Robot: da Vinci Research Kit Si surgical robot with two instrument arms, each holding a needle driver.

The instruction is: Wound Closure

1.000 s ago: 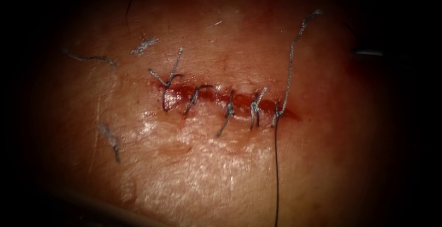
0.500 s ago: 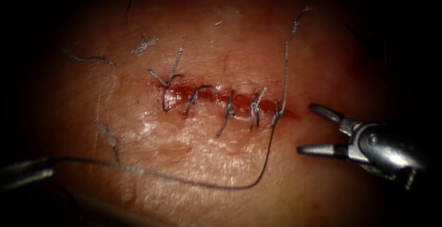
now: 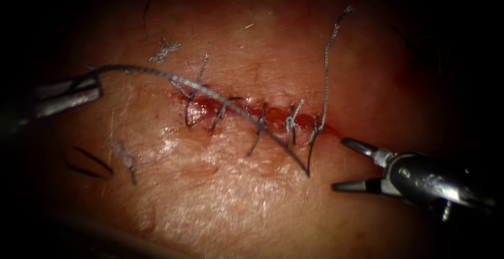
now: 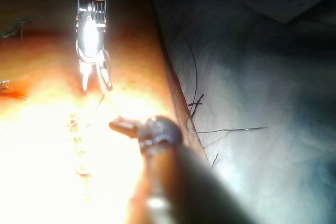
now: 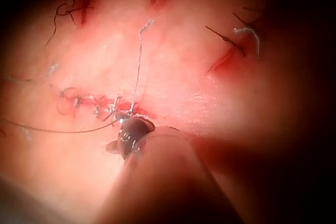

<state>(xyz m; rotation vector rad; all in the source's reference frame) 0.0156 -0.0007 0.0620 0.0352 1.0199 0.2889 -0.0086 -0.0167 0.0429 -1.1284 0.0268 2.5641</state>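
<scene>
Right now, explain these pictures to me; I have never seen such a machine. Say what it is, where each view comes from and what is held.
This is a surgical practice robot with two thin arms, each ending in small jaws. The endoscope view looks down on the tissue, a piece of pork belly, whose cut is laced with stitches. The left tool grips the thread, which runs from it across the cut to the last stitch. The right tool waits right of the cut, open, holding nothing. Each wrist view looks along one arm's shaft.
</scene>
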